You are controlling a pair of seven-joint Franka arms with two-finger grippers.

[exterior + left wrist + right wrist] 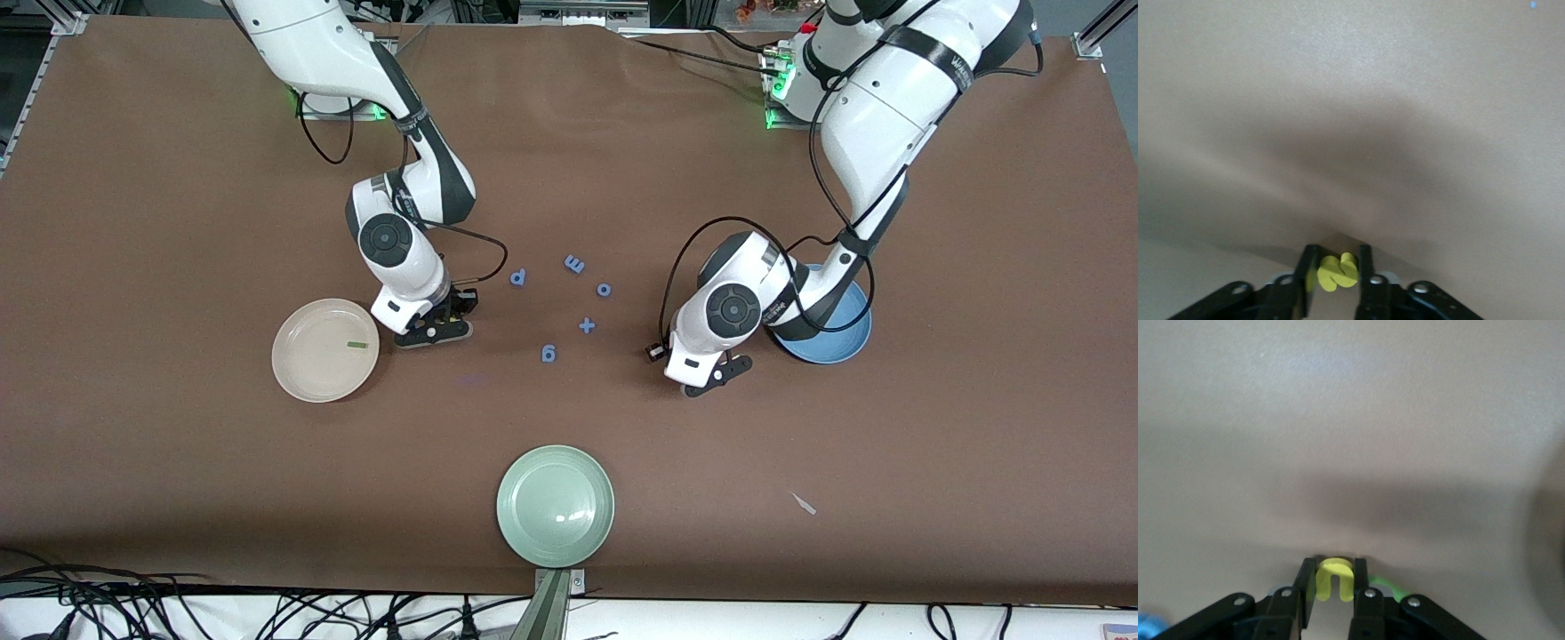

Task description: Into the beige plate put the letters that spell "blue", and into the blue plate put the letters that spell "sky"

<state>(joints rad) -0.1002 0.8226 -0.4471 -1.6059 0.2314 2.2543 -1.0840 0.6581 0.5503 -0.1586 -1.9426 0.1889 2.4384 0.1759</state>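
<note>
My left gripper [1337, 260] is shut on the yellow "s" [1337, 273], which sits between its two fingers. In the front view this gripper [705, 384] is low over the table beside the blue plate [845, 342], and the left arm partly covers that plate. My right gripper [1335, 570] is shut on the yellow "u" [1336, 581], with a green letter [1390, 585] lying right beside one finger. This gripper [436, 331] is low at the table next to the beige plate [307, 373], and a dark green bar "l" [357, 344] lies in that plate.
Several all-blue letters lie between the two grippers: a "p" [518, 277], an "m" [575, 264], an "o" [604, 289], a plus [586, 325] and a "9" [548, 354]. A pale green plate [556, 505] sits near the front edge. A small white scrap [804, 503] lies toward the left arm's end.
</note>
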